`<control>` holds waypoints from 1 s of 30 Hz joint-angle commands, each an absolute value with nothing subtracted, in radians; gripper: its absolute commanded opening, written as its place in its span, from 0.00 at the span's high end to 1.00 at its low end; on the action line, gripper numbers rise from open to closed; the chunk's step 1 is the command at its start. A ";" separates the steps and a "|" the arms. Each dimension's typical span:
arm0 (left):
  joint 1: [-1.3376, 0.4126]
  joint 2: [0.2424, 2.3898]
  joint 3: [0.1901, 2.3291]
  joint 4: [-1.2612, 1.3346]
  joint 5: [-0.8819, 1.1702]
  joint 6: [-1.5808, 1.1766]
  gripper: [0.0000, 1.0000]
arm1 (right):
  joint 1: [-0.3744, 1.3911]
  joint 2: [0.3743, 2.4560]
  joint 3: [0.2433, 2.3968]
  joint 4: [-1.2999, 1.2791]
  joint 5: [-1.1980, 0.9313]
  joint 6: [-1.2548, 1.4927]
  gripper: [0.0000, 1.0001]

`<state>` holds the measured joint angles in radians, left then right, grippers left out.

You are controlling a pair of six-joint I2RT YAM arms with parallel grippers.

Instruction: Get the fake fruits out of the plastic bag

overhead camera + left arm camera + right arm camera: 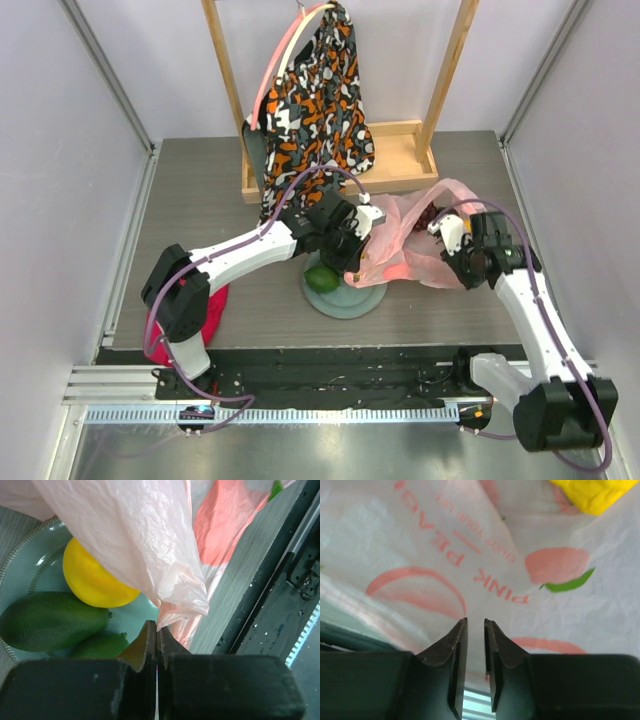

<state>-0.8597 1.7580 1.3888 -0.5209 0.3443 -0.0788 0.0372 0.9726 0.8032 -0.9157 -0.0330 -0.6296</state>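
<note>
At the near edge, the left arm rises from its base, folds at the elbow above a solid red cloth and reaches to the right and away over the grey wood-grain table. The right arm goes from its base to the right, folds at the elbow and reaches away, and its wrist turns inward to the left.

Between them stands a grey-green round plate with a ribbed rim. On it lies a large, smooth dark green oval fruit. Its long axis runs left to right in the left wrist view. A second, smaller green oval fruit touches its near side, and a glossy yellow round fruit touches its far side.

The left gripper is above the right part of the plate. Its two fingers are pressed together, and they pinch a fold of the thin, crinkly, translucent pink plastic bag. The bag has its long axis left to right: its left end hangs over the plate and partly covers the yellow fruit, and its right end is at the right gripper. The fingers there stand a narrow gap apart against the printed film. I cannot tell if any film is between them.

A dark purple clump shows through the far side of the bag.

Farther away, an orange-black-white patterned garment hangs on a light wooden frame.
</note>
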 commanded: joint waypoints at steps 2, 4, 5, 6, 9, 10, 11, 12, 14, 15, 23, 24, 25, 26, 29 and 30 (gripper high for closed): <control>-0.882 1.778 1.489 -0.500 0.387 -0.104 1.00 | 0.040 1.196 0.966 -0.772 -0.005 -0.546 0.65; -0.884 1.792 1.500 -0.505 0.391 -0.104 1.00 | 0.038 1.273 0.997 -0.717 -0.005 -0.522 0.58; -0.885 1.793 1.502 -0.505 0.393 -0.104 1.00 | 0.038 1.290 1.000 -0.662 0.026 -0.520 0.55; -0.885 1.796 1.502 -0.505 0.393 -0.104 1.00 | 0.038 1.304 1.005 -0.646 0.022 -0.523 0.52; -0.885 1.802 1.502 -0.503 0.396 -0.104 1.00 | 0.038 1.382 1.045 -0.638 0.012 -0.570 0.47; -0.885 1.801 1.503 -0.499 0.394 -0.104 1.00 | 0.038 1.412 1.067 -0.647 0.014 -0.603 0.47; -0.885 1.802 1.500 -0.497 0.396 -0.104 1.00 | 0.038 1.422 1.074 -0.640 -0.018 -0.677 0.46; -0.885 1.804 1.499 -0.499 0.394 -0.103 1.00 | 0.038 1.430 1.078 -0.629 -0.020 -0.713 0.45; -0.885 1.810 1.500 -0.497 0.394 -0.101 1.00 | 0.038 1.446 1.080 -0.594 -0.020 -0.828 0.44; -0.885 1.813 1.502 -0.499 0.396 -0.101 1.00 | 0.038 1.454 1.081 -0.586 -0.031 -0.874 0.43; -0.885 1.833 1.512 -0.506 0.394 -0.097 1.00 | 0.038 1.543 1.051 -0.522 -0.023 -1.325 0.36; -0.885 1.832 1.513 -0.508 0.394 -0.095 1.00 | 0.038 1.574 1.048 -0.523 -0.012 -1.363 0.35; -0.885 1.832 1.513 -0.509 0.390 -0.094 1.00 | 0.038 1.589 1.054 -0.528 -0.005 -1.427 0.34; -0.885 1.830 1.514 -0.509 0.388 -0.092 1.00 | 0.038 1.609 1.060 -0.535 -0.005 -1.446 0.34; -0.885 1.830 1.511 -0.511 0.382 -0.089 1.00 | 0.046 1.690 1.094 -0.560 0.087 -1.497 0.34; -0.885 1.830 1.511 -0.512 0.382 -0.087 1.00 | 0.048 1.716 1.106 -0.577 0.110 -1.500 0.34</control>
